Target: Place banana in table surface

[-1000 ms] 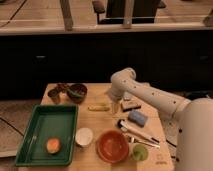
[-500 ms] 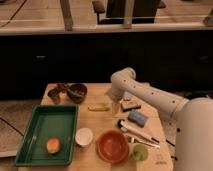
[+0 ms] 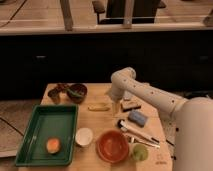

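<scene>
Found banana [image 3: 98, 106] lying flat on table surface [image 3: 102, 123], clear of green tray [image 3: 50, 107]. Located gripper [image 3: 116, 105] just beside banana, jaws open, grasping nothing. Judged placement not yet done; banana grasp judged outstanding.

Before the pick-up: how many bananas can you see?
1. The banana lies on the table surface behind the red bowl, beside the open gripper, not held. Others could hide behind the arm.
</scene>
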`<action>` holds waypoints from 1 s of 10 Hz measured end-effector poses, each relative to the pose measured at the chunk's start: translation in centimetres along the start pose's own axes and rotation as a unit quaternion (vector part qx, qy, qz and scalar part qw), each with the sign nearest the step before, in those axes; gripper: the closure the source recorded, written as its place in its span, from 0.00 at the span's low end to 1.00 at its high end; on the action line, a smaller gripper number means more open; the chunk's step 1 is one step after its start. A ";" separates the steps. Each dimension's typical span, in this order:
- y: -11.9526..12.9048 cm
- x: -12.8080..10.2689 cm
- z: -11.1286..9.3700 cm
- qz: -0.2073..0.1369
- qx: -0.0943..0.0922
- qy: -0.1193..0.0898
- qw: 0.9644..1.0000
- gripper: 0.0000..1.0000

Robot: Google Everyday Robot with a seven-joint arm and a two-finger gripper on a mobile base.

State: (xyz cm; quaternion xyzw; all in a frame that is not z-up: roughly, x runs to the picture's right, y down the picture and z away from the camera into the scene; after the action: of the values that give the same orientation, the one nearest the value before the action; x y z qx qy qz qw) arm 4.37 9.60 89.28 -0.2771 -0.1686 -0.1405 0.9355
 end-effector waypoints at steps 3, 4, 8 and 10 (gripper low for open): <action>0.0 0.2 0.1 0.000 -0.003 0.000 1.000 0.20; -0.1 0.1 0.2 -0.001 -0.004 -0.001 1.000 0.20; -0.2 0.1 0.3 -0.004 -0.009 -0.001 1.000 0.20; -0.6 -0.5 0.8 -0.010 -0.004 -0.011 1.000 0.20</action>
State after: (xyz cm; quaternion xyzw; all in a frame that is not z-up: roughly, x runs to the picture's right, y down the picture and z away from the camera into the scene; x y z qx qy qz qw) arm 3.47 9.63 90.01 -0.2810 -0.1812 -0.1478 0.9308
